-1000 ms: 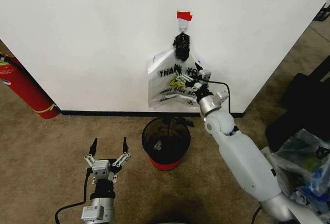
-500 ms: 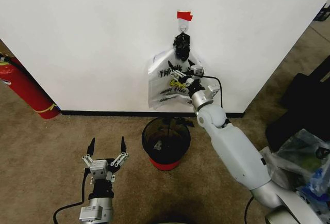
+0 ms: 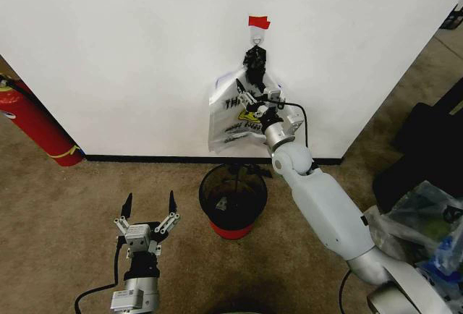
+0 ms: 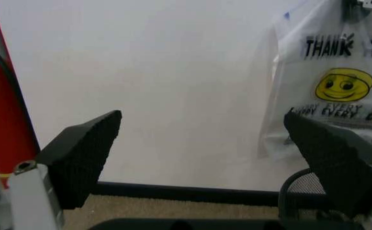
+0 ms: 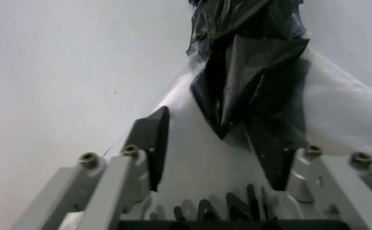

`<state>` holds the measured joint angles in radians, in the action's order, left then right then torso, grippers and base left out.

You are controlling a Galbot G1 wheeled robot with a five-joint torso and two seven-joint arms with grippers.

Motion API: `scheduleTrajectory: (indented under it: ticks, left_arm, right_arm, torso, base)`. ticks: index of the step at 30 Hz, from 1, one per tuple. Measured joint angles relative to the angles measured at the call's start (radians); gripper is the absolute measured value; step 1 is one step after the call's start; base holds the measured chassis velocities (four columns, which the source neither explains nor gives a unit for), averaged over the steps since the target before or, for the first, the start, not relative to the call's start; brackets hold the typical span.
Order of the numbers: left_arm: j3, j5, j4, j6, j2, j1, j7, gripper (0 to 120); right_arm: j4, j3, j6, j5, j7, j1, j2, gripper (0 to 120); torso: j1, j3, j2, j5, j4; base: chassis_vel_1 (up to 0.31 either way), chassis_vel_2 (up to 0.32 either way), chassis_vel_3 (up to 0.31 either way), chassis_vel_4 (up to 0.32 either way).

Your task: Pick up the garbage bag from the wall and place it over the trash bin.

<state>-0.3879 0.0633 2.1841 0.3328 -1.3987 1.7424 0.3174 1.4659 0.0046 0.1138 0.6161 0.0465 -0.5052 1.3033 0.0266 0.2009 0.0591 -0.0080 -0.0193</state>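
My right hand (image 3: 253, 98) hovered half closed at the bag (image 3: 235, 115) on the wall (image 3: 130, 53); left hand (image 3: 149, 209) waited open by the bin (image 3: 233, 200). The bag looked light, limp, slippery; I'd take its dark bunched neck (image 5: 250, 62) below the hook (image 3: 257, 37).

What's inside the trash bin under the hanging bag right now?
The trash bin looks mostly dark inside, with a small pale scrap near the bottom. What else lies in it cannot be made out; no bag lines its rim.

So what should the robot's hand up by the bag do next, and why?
Probably push a little closer and shut on the bag's dark bunched top. The right gripper is still closing, with its fingers either side of that bunch just under the hook, so nothing is held yet. The left gripper waits open, low beside the bin.
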Motion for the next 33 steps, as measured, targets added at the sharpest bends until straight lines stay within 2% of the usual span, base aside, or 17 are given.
scheduleTrajectory:
  ticks: [1, 2, 4, 11, 20, 26, 33]
  left_arm:
    - [0.000, 0.000, 0.000, 0.000, 0.000, 0.000, 0.000, 100]
    - [0.000, 0.000, 0.001, 0.000, 0.000, 0.000, 0.000, 100]
    - [0.000, 0.000, 0.002, 0.000, 0.000, 0.001, 0.000, 100]
    - [0.001, 0.002, 0.012, 0.006, 0.000, 0.008, 0.000, 100]
    - [0.003, 0.002, 0.016, 0.011, -0.001, 0.014, -0.001, 100]
    - [0.003, 0.002, 0.020, 0.015, -0.001, 0.017, -0.001, 100]
    - [0.004, 0.001, 0.025, 0.016, 0.003, 0.016, -0.001, 100]
  right_arm:
    - [0.000, 0.000, 0.000, 0.000, 0.000, 0.000, 0.000, 43]
    - [0.001, 0.001, 0.000, 0.000, 0.001, 0.000, 0.000, 34]
    - [0.002, 0.002, 0.000, 0.000, 0.002, 0.000, 0.001, 32]
    - [0.020, 0.012, 0.000, -0.001, 0.007, -0.008, -0.007, 1]
    - [0.049, 0.015, -0.001, -0.014, 0.012, -0.030, -0.019, 0]
    - [0.126, 0.031, 0.002, -0.062, 0.006, -0.107, -0.043, 0]
    - [0.251, 0.070, 0.015, -0.120, -0.014, -0.261, -0.087, 0]
  torso:
    - [0.000, 0.000, 0.000, 0.0000, 0.0000]
    - [0.000, 0.000, 0.000, 0.0000, 0.0000]
    - [0.000, 0.000, 0.000, 0.0001, 0.0000]
    - [0.000, 0.000, 0.000, 0.0000, 0.0000]
    - [0.000, 0.000, 0.000, 0.0001, 0.0001]
    - [0.000, 0.000, 0.000, 0.0001, 0.0000]
    - [0.000, 0.000, 0.000, 0.0002, 0.0000]
  base:
    - [0.000, 0.000, 0.000, 0.000]
    - [0.000, 0.000, 0.000, 0.000]
    - [0.000, 0.000, 0.000, 0.000]
    - [0.000, 0.000, 0.000, 0.000]
    - [0.000, 0.000, 0.000, 0.000]
    - [0.000, 0.000, 0.000, 0.000]
    - [0.000, 0.000, 0.000, 0.000]
